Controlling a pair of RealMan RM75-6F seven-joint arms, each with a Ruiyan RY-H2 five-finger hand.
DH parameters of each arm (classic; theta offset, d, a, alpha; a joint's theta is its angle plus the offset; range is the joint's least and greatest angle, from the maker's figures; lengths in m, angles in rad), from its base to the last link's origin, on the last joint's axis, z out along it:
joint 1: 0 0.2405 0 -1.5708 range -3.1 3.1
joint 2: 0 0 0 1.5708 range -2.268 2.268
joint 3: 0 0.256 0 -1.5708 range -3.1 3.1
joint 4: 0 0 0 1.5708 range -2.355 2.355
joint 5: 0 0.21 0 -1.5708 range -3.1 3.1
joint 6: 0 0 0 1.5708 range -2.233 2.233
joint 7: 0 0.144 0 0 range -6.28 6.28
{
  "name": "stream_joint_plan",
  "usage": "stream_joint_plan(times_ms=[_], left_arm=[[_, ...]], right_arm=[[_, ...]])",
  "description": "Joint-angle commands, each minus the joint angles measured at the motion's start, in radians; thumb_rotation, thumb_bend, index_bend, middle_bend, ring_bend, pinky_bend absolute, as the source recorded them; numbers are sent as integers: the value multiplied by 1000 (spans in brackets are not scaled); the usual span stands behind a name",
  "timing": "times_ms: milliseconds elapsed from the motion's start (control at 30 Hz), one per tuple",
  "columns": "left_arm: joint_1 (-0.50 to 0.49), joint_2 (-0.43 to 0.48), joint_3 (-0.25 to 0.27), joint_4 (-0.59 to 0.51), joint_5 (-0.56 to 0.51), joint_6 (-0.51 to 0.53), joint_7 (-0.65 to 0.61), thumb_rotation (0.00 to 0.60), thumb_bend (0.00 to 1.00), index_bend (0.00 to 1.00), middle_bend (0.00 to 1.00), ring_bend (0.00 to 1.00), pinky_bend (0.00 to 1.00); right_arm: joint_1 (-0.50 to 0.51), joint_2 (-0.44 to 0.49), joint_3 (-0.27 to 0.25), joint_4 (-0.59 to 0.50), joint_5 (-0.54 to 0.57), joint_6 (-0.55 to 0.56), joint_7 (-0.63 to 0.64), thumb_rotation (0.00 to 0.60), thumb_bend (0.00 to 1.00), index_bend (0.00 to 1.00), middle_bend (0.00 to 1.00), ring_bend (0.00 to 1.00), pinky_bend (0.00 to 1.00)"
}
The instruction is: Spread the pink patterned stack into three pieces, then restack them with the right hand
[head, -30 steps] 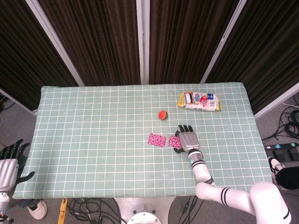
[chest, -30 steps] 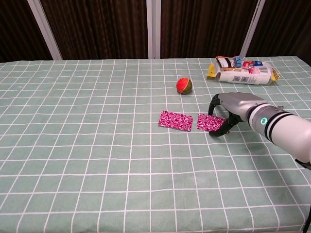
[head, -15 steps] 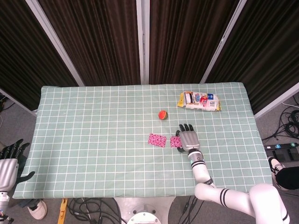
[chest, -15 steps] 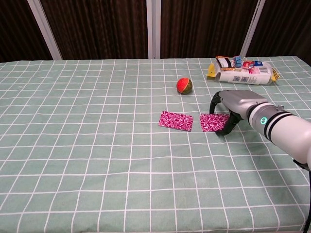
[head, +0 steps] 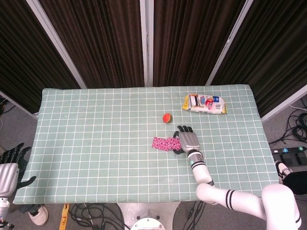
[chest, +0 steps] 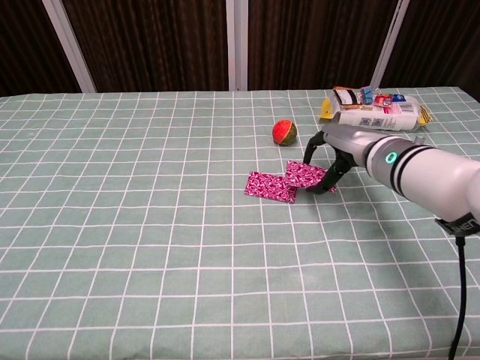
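Green cloth (chest: 150,225), right robot hand (chest: 334,154) (moved left) lifts pink piece (chest: 304,175) onto other

The right hand (chest: 335,154) has carried its pink piece (chest: 303,175) left, overlapping the other piece (chest: 268,186)

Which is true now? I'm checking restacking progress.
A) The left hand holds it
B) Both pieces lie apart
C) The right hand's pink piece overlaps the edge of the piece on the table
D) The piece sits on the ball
C: the right hand holds its pink piece overlapping the flat piece.
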Motion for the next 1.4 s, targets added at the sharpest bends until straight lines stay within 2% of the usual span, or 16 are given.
stream_joint_plan(times_ms=[33,367,1067,1400], left_arm=[[2,-1,2,2,0,0,-2,600,31,197,171,134,146],[6,-3,5,11,-4,-3,-12,600,32,197,171,134,146],[2,-3,4,14,-13,-16,-12,600,31,196,171,134,146],[2,-3,3,14,-14,-18,-13,600,32,196,171,134,146]], right_arm=[[51,-48,32,9,75,2,-38,523,140,365,75,0,0],[137,-132,61,101,171,2,-91,519,139,364,75,0,0],[163,-171,51,179,157,-7,-93,506,139,334,74,0,0],[160,-173,49,182,155,-10,-93,494,141,284,74,0,0]])
